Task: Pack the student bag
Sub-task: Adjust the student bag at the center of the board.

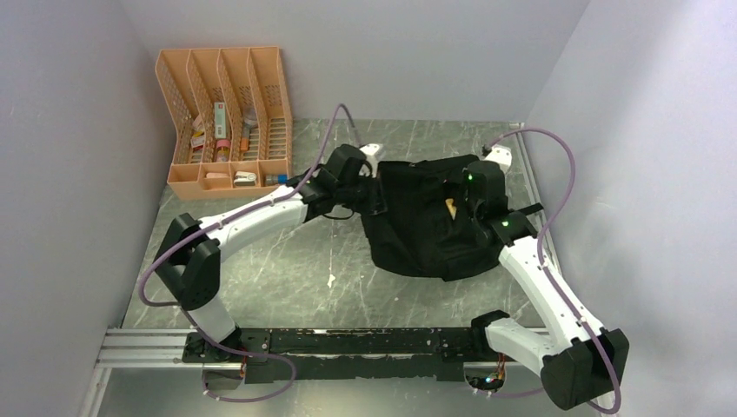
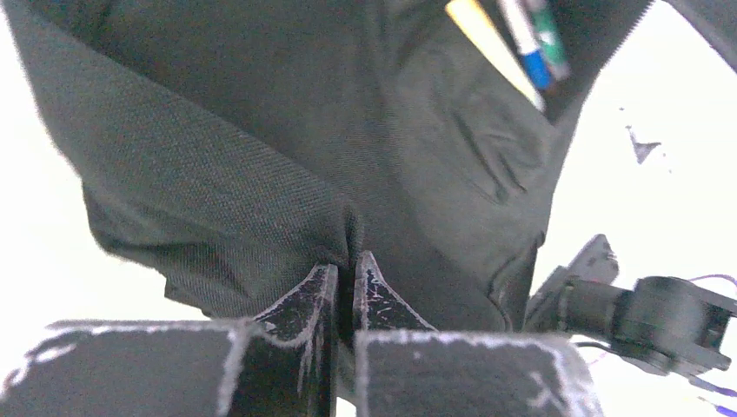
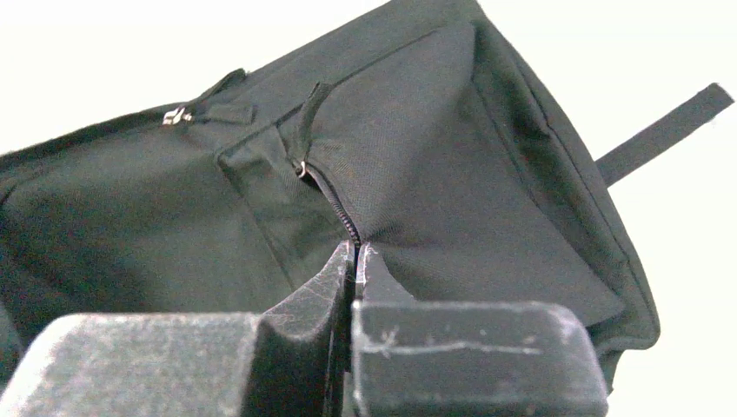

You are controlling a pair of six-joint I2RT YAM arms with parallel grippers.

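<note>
The large black soft fabric backpack (image 1: 426,230) lies on the grey marbled table top (image 1: 287,278), right of centre, between the two arms. Its opening faces up.

**Left gripper (image 2: 352,265).** The two black fingers are closed to a narrow gap. A fold of the backpack's woven fabric is pinched between the tips. In the top view this gripper meets the left edge of the backpack.

**Right gripper (image 3: 356,256).** The fingers are pressed together on the backpack fabric, at the point where a dark zipper track (image 3: 335,204) runs down to the tips. In the top view this gripper sits at the right upper edge of the backpack. A flat black strap (image 3: 665,130) projects from the right side of the backpack.

**Contents visible.** The left wrist view shows a yellow flat item (image 2: 487,39), a blue-and-white pen (image 2: 526,43) and a green pen (image 2: 549,39) inside the opening.

**Surroundings.** An orange mesh desk organiser (image 1: 228,113) with four upright compartments stands in the far left corner, well apart from the backpack. Small items occupy its compartments.
</note>
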